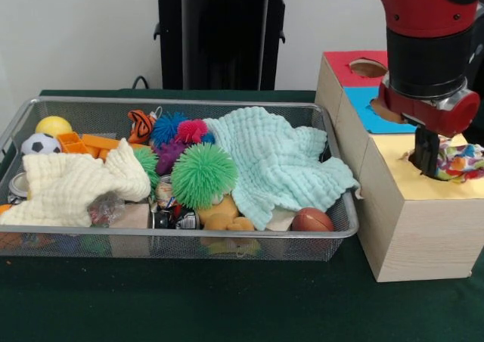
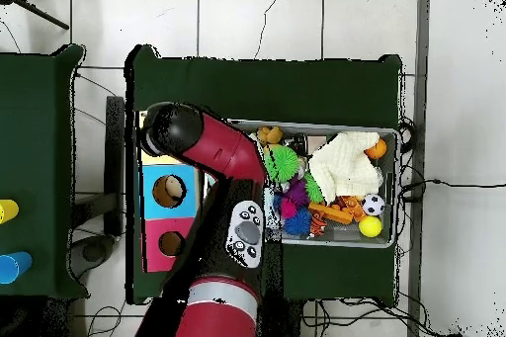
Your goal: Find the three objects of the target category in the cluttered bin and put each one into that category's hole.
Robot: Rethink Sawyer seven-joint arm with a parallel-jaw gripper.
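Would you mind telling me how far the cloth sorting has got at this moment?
In hand: the end effector is down at the yellow-topped box, with the multicoloured cloth sitting at its hole, apparently being dropped in. Whether any cloth went in before cannot be told. Left: searching the bin, where cloths cover much of the clutter, for further matching cloths; a cream and a light teal one show now.

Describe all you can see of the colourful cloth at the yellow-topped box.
The cloth looks soft, with a red, blue, yellow, white and green pattern. It sits at the round hole in the yellow top of the pale wood box, partly sunk, at the picture's right edge. The dark claw hangs directly beside it on the left, seemingly touching; whether the claw grips it cannot be told. The overhead view hides it under the arm.
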